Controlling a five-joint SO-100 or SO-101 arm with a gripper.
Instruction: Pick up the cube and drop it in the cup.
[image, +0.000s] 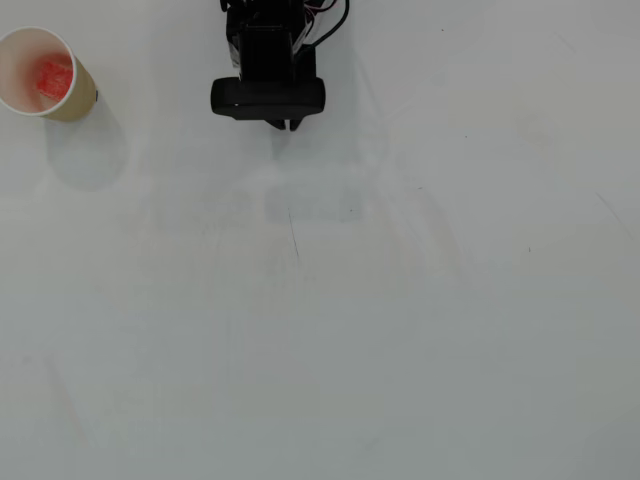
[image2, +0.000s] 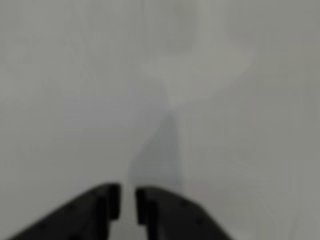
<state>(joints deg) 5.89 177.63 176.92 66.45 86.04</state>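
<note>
In the overhead view, the cube (image: 54, 76) lies inside the cup (image: 80, 100), which stands upright on the white tabletop (image: 400, 330) at the upper left corner. The black arm (image: 268, 60) sits at the top edge, well apart from the cup. In the wrist view, the end effector (image2: 128, 202) enters from the bottom edge, its two fingers (image2: 102, 207) nearly together with only a thin gap, holding nothing above the blurred, bare tabletop.
</note>
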